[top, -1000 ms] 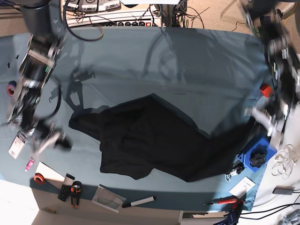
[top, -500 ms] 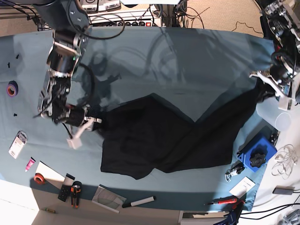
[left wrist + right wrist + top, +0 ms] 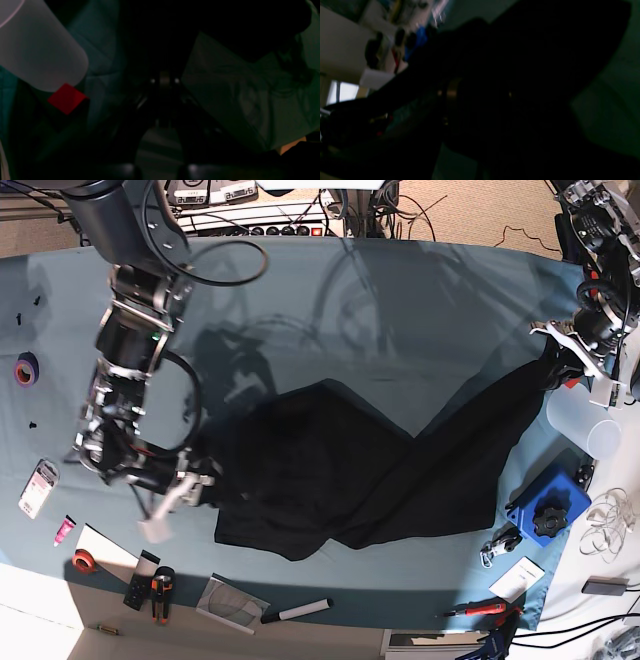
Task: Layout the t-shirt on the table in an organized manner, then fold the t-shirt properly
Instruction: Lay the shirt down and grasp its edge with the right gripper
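The black t-shirt [image 3: 340, 480] lies crumpled across the middle of the teal table [image 3: 400, 310], and one corner is pulled taut toward the right edge. That corner is pinched in my left gripper [image 3: 556, 365], which is shut and raised high above the table. At the shirt's left edge is my right gripper [image 3: 178, 498], its white fingers [image 3: 157, 524] spread apart with no cloth seen between them. The left wrist view is dark, with black t-shirt cloth [image 3: 160, 37] ahead of the closed jaws. Dark t-shirt cloth [image 3: 520, 62] fills the right wrist view.
A frosted plastic cup [image 3: 590, 430] and a blue box [image 3: 548, 505] stand by the right edge, close to my left arm. The cup [image 3: 37, 50] and a red block [image 3: 66, 98] also show in the left wrist view. Tape rolls [image 3: 25, 368], pliers [image 3: 161, 590] and a marker [image 3: 297, 612] line the left and front edges.
My right gripper came in from the far left to the shirt's left edge and opened. My left gripper drew the shirt's right corner farther back, stretching it; the left flap now lies bunched inward.
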Tool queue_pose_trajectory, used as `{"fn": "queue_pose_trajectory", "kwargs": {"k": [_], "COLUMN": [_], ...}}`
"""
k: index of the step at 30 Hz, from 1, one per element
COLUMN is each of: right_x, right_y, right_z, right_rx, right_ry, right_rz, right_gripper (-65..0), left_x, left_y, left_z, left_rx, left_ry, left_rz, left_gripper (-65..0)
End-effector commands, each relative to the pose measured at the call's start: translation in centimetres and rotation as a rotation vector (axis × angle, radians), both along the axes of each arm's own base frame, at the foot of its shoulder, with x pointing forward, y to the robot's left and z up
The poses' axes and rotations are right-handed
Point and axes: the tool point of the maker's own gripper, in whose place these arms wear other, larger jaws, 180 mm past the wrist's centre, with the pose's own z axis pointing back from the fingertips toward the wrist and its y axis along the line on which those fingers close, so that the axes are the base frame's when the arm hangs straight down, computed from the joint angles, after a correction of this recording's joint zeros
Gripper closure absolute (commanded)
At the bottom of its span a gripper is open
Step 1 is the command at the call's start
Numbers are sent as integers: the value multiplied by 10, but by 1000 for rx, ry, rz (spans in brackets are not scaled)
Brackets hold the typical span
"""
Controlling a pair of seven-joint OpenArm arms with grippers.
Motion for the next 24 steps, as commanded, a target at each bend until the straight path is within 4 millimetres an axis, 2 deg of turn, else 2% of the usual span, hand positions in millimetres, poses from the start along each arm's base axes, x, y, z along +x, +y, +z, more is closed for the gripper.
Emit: {"fn": "queue_pose_trajectory", "kwargs": {"k": [1, 4, 8, 10, 15, 18, 19, 21, 22, 24], "right_x": [12, 10, 8, 6, -13, -31, -38, -52, -59, -64], "right_y": [4, 20, 30, 27, -4, 0, 4, 11, 12, 10], "right_z": [21, 7, -28, -42, -89, -111, -117, -128, -132, -133], "right_rx": [15, -29, -207, -287, -600, -695, -710, -747, -769, -810], "right_ry": [-58, -25, 33, 58, 232, 266, 277, 304, 324, 330], "right_rz": [-1, 16, 12, 1, -62, -18, 7, 63, 91, 128], "right_gripper": [-228, -228, -228, -228, -228, -223, -188, -41, 0, 0], "left_x": [5, 5, 5, 5, 5, 6, 6, 6, 6, 6], "left_y": [0, 0, 0, 0, -1, -2, -3, -3, -3, -3], "left_z": [13, 13, 14, 14, 14, 16, 16, 16, 16, 16], "left_rx": [1, 0, -2, -2, -5, -15, -20, -20, -20, -20], "left_ry": [-52, -54, -55, -55, -57, -62, -65, -65, -64, -64], "left_rz": [-8, -8, -9, -9, -10, -14, -16, -16, -16, -16], "left_gripper": [0, 0, 0, 0, 0, 0, 0, 0, 0, 0]}}
